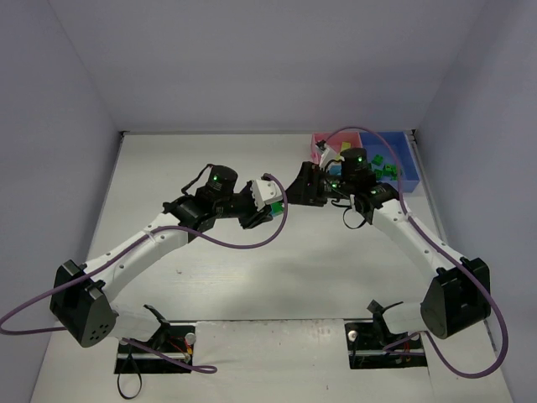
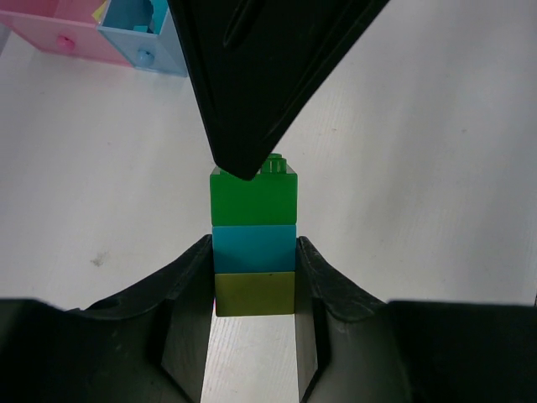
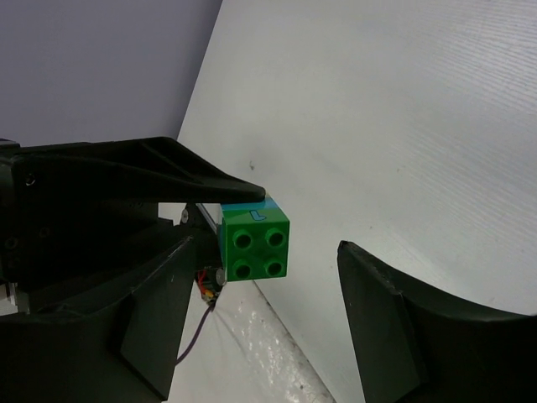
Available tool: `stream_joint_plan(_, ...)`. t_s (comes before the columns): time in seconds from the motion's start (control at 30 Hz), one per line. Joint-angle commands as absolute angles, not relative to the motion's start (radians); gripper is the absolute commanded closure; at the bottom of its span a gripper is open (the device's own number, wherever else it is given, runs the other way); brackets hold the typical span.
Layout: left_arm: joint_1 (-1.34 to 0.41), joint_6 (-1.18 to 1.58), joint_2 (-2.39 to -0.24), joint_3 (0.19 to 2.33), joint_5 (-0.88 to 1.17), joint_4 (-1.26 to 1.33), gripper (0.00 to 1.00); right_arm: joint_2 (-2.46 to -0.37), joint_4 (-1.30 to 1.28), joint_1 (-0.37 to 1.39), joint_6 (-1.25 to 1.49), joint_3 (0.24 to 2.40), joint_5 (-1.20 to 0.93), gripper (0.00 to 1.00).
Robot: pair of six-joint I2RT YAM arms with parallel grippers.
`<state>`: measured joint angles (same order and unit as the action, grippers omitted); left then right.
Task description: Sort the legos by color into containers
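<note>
My left gripper [image 2: 254, 281] is shut on a three-brick stack held above the table: yellow-green [image 2: 254, 292] at the bottom, cyan [image 2: 253, 248] in the middle, green [image 2: 253, 200] on top. My right gripper [image 3: 270, 248] is open, its jaws standing on either side of the green brick [image 3: 255, 243], with a clear gap on the right side. One right finger [image 2: 268, 75] reaches the green brick's top corner. In the top view the two grippers meet at mid-table, left [image 1: 280, 198] and right [image 1: 294, 190]. The containers sit at the back right: pink [image 1: 319, 144], darker blue [image 1: 403, 153].
Several green and yellow bricks [image 1: 382, 168] lie in the trays behind the right arm. The pink [image 2: 59, 25] and light blue [image 2: 143, 34] trays show at the top left of the left wrist view. Purple cables loop off both arms.
</note>
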<state>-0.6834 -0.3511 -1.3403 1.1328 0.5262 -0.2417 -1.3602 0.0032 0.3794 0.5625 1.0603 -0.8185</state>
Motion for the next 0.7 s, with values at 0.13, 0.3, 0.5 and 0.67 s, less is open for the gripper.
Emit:
stream_joint_plan(0.13,-0.683,-0.339,-1.310,1.161,0.546,-0.164,1.00,-1.348,0.051,0.394,0.548,1.088,-0.871,0.37)
stream_joint_plan(0.3,-0.683,-0.330,-1.312,1.164,0.549,-0.146,1.00,-1.365,0.051,0.399,0.537,1.080,-0.874,0.41)
stream_joint_plan(0.5,-0.683,-0.325,-1.318,1.169,0.555,-0.137,1.00,-1.374,0.051,0.414,0.529,1.086,-0.887,0.43)
stream_joint_plan(0.67,-0.683,-0.319,-1.312,1.155,0.560,-0.124,1.00,-1.374,0.054,0.416,0.531,1.077,-0.882,0.47)
